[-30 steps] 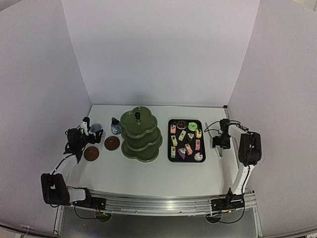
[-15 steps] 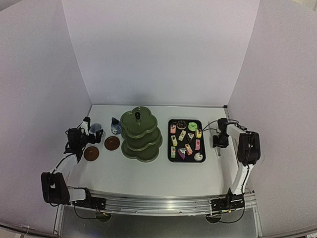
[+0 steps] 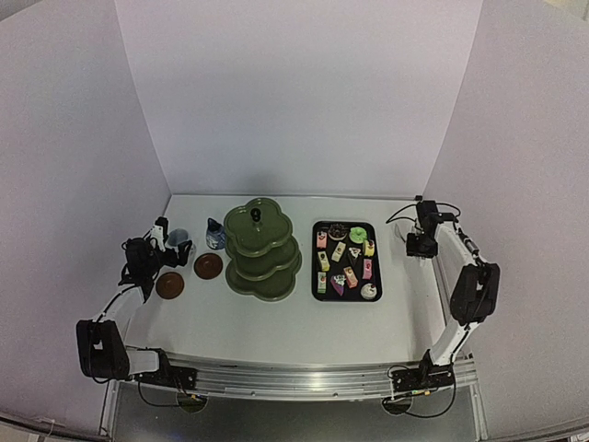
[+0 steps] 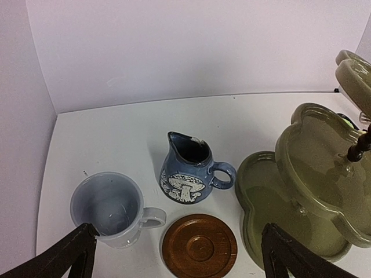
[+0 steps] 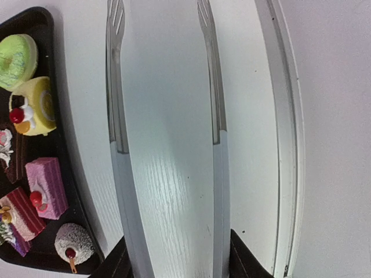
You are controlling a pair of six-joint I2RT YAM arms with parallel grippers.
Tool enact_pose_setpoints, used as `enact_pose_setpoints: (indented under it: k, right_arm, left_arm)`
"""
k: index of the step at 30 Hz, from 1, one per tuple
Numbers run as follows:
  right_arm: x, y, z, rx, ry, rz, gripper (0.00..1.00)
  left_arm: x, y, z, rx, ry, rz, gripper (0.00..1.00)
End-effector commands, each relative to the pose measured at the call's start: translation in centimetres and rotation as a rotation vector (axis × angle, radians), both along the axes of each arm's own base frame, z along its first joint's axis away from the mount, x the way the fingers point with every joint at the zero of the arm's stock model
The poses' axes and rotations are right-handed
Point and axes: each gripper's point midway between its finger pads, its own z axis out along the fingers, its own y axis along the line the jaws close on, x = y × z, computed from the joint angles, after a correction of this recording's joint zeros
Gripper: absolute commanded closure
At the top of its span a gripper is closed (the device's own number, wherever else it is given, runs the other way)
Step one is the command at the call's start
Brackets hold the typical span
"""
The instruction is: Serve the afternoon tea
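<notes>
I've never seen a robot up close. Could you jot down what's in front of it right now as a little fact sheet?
stand: dark green stand, three tiers, all bare
cakes: small cakes, all on black tray right of the stand
mug: light blue-grey mug, upright, empty, off the coasters
pot: blue-and-white pot, between mug and stand
coasters: two brown coasters, nothing on them
left gripper: jaws open, holding nothing, above mug and coaster
right gripper: jaws hold metal tongs, tips apart, right of the tray
</notes>
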Motion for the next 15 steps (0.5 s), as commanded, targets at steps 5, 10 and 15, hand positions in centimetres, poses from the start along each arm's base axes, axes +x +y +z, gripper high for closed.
enact_pose_setpoints:
  k: [5, 10, 15]
  right_arm:
    - [-1.3, 3.4, 6.6, -0.09, -0.11, 0.126, 0.56]
    - [-3.4, 6.0, 7.9, -0.106, -0.138, 0.197, 0.56]
    - [-6.8, 9.3, 7.6, -0.048, -0.113, 0.216, 0.56]
  left_arm:
    - [0.7, -0.5, 4.7, 0.013, -0.129, -0.035, 0.0]
    - [0.2, -0.9, 5.8, -0.013, -0.146, -0.051, 0.01]
    - [0.0, -1.1, 5.9, -0.021, -0.146, -0.062, 0.01]
